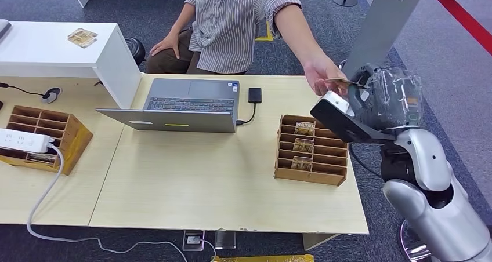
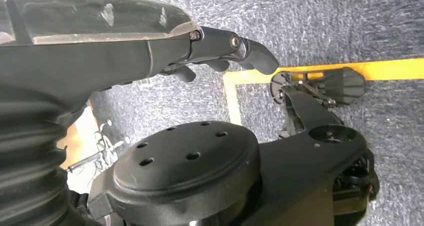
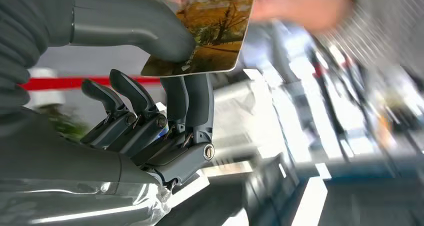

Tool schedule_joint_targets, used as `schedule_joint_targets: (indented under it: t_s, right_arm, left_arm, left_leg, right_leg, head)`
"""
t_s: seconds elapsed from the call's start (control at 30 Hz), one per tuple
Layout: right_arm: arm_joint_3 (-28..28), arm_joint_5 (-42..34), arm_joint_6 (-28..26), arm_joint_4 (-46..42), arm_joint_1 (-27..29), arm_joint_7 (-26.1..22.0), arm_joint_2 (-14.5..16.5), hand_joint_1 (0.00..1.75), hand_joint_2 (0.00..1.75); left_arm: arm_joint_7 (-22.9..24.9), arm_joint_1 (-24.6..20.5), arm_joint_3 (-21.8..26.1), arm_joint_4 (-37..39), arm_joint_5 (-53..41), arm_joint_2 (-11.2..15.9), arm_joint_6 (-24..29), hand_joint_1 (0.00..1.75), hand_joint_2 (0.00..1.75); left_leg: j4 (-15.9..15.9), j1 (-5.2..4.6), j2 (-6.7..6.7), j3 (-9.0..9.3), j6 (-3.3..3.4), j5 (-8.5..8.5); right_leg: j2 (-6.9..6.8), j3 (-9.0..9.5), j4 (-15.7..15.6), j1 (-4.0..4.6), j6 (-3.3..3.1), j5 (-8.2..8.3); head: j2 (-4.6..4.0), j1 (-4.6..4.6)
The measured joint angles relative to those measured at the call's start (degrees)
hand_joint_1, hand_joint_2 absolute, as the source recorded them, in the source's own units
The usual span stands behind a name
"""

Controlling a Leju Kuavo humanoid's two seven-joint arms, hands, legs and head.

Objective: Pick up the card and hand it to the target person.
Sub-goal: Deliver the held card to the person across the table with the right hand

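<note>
Beyond the desk's (image 1: 232,181) far right corner, the right hand (image 3: 165,86) pinches the card (image 3: 210,31) between thumb and fingers (image 3: 192,98) while the person's hand (image 1: 322,76) grasps its other end. Releasing late risks a tug; releasing early, a drop. The left hand (image 2: 220,51) hangs curled, empty.

Even, bright overhead light fills the head view, sharp throughout; the bench (image 1: 220,175) shows only soft, short shadows under the laptop (image 1: 185,108) and the card rack (image 1: 312,152). Glare streaks the clear cover on the right hand (image 1: 371,97). In the right wrist view the card (image 3: 210,36) is crisp, while the person's hand (image 3: 295,6) and background smear into blur. The left wrist view is bright, dark parts close up.
</note>
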Motion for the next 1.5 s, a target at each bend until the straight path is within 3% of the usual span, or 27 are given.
schedule_joint_targets:
  t_s: [0.1,0.23,0.47,0.87,1.0,1.43,1.5]
  right_arm:
    - [0.1,5.5,-15.0,1.5,1.0,-8.3,2.2,1.68,1.75]
    - [0.5,6.7,-22.9,6.4,2.0,-11.6,5.1,1.68,1.75]
    - [1.7,4.8,-24.5,14.3,3.0,-12.6,9.1,1.68,1.75]
    - [3.2,4.1,-23.8,20.0,2.7,-12.8,12.1,1.68,1.75]
    - [3.6,3.8,-23.5,21.0,2.5,-12.7,12.6,0.0,1.75]
    - [4.3,3.1,-23.5,22.7,2.4,-12.3,12.9,0.0,1.75]
    - [4.3,3.1,-23.5,22.8,2.4,-12.3,12.9,0.0,1.75]
  left_arm:
    - [-0.2,-0.4,0.0,0.0,-0.7,-0.4,-0.2,0.0,1.75]
    - [0.0,-1.4,0.0,0.0,-1.0,-0.9,-0.3,0.0,1.75]
    - [-0.1,-1.6,0.0,0.0,-0.5,-1.0,-0.3,0.0,1.75]
    - [-0.5,-1.2,0.0,0.0,0.1,-1.0,-0.3,0.0,1.75]
    - [-1.2,-1.2,0.0,0.0,-0.3,-1.0,-0.8,0.0,1.75]
    - [-2.3,-0.8,0.0,0.0,-0.3,-1.0,-1.0,0.0,1.75]
    - [-2.3,-0.8,0.0,0.0,-0.3,-1.0,-1.0,0.0,0.87]
  left_leg:
    - [0.0,0.01,0.0,-0.01,0.0,0.0]
    - [0.0,0.01,-0.01,-0.03,0.0,0.0]
    - [0.0,0.01,-0.02,-0.03,0.0,0.0]
    - [0.0,0.01,-0.02,-0.05,0.0,0.0]
    - [0.0,0.01,-0.02,-0.05,0.0,0.0]
    - [0.0,0.01,-0.01,-0.04,0.0,0.0]
    - [0.0,0.01,-0.01,-0.04,0.0,0.0]
  right_leg:
    - [0.0,0.0,0.0,0.01,0.0,0.0]
    - [-0.01,0.02,0.0,0.01,0.0,0.0]
    - [-0.01,0.01,0.0,0.01,0.0,0.0]
    - [-0.01,-0.01,0.0,0.01,0.0,0.0]
    - [-0.01,-0.01,0.0,0.0,0.0,0.0]
    - [-0.01,-0.01,0.0,0.01,0.0,0.0]
    - [-0.01,-0.01,0.0,0.0,0.0,0.0]
  head:
    - [0.0,-0.1]
    - [0.0,-0.08]
    - [0.0,-0.04]
    - [0.0,-0.05]
    - [0.0,-0.05]
    - [0.0,-0.07]
    - [0.0,-0.05]
